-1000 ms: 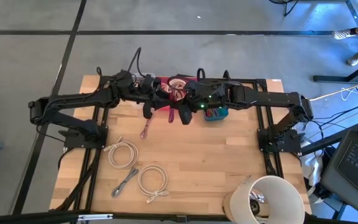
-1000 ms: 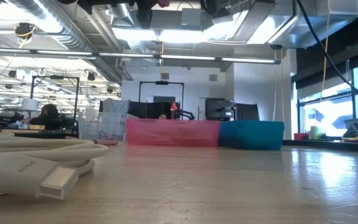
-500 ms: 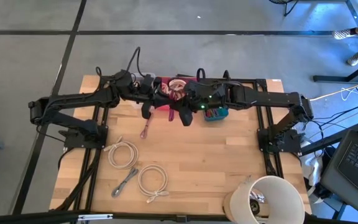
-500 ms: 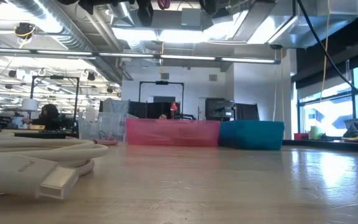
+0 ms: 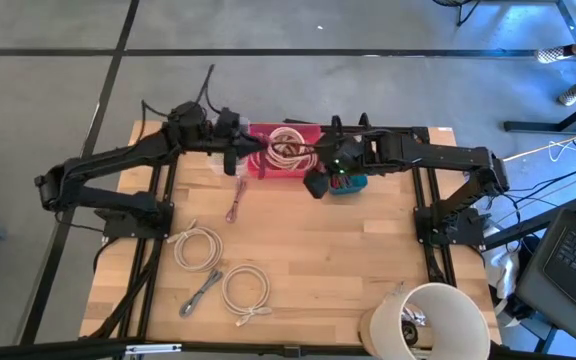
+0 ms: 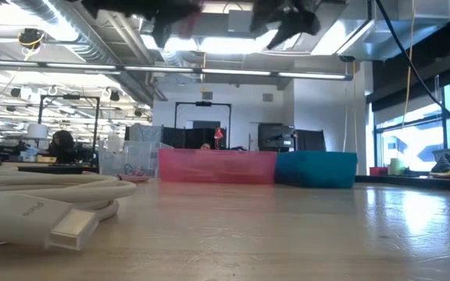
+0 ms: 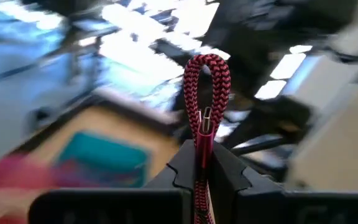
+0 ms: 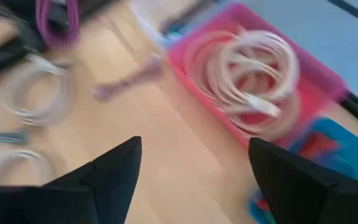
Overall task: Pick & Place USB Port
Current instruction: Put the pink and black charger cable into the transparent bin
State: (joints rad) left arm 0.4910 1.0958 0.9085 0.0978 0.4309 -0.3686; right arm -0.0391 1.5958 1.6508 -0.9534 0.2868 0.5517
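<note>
High view showed the wooden desk (image 5: pixel 308 250) with a pink rectangular plastic bin (image 5: pixel 286 152) standing at its far edge; this bin serves as the landmark. Inside the bin lay white coiled cables (image 5: pixel 288 148). Just beside the bin, on its right side, stood a teal plastic bin (image 5: pixel 351 184).

The left claw (image 5: pixel 230 160) hung at the left end of the pink bin, above the desk. In the left wrist view its fingers (image 7: pixel 182 171) were closed on a red braided USB cable (image 7: pixel 207 93), whose loop stood up between them with a small metal plug visible. The right claw (image 5: pixel 317 184) was at the right front corner of the pink bin, close to the teal bin. In the right wrist view its two dark fingers (image 8: pixel 114 171) stood wide apart, with nothing between them.

On the desk in front of the pink bin, to its left, lay a purple cable (image 5: pixel 235 208). Further in front lay two white coiled cables (image 5: pixel 198 246) and one grey cable (image 5: pixel 201 293). A white round bucket (image 5: pixel 438 322) stood well apart from the pink bin, at the near right corner of the desk.
</note>
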